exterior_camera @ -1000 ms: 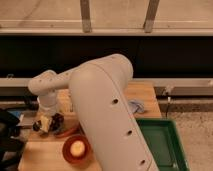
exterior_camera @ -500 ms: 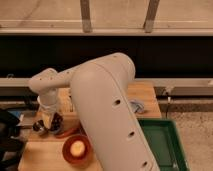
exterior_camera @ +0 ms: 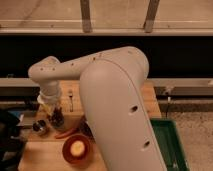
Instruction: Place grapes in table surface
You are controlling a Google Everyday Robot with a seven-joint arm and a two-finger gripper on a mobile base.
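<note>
The dark reddish-purple grapes point(exterior_camera: 57, 118) are over the left part of the light wooden table surface point(exterior_camera: 45, 155), right under the end of my arm. My gripper point(exterior_camera: 51, 113) hangs from the white wrist directly over them, holding the bunch. The grapes hang in the gripper, off the wood. The large white arm covers the middle of the table.
A red-orange chili pepper point(exterior_camera: 67, 133) lies just right of the grapes. A red bowl point(exterior_camera: 76, 149) with something yellow stands at the front. A small round object point(exterior_camera: 40, 126) sits to the left, a fork point(exterior_camera: 71, 100) behind. A green tray point(exterior_camera: 171, 145) is at the right.
The wrist and gripper have shifted slightly to the right and up with the grapes. The other things on the table have not moved.
</note>
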